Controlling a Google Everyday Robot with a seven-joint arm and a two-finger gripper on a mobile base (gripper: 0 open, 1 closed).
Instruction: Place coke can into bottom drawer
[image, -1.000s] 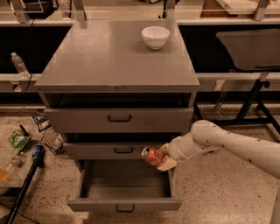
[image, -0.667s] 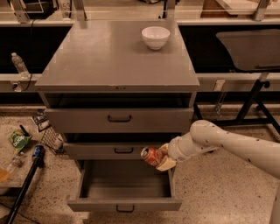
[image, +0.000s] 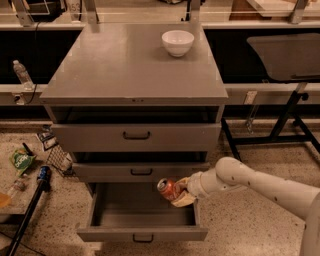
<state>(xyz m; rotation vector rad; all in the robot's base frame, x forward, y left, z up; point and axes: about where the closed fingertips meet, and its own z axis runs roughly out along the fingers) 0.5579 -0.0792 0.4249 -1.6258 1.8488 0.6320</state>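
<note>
Since a second ago, the coke can and the gripper holding it have dropped a little and shifted left, further in over the open tray. At this moment the gripper, at the end of the white arm reaching in from the right, pinches the can from its right side, fingers closed against it. The can is tilted, its silver top turned up and to the left. It hangs over the right rear part of the bottom drawer, which is pulled out; it seems to be above the drawer floor, not resting on it, though the height is hard to judge. Just above the can sits the middle drawer, slightly out, and the top drawer is over that. On the cabinet top stands a white bowl, well apart from the can.
</note>
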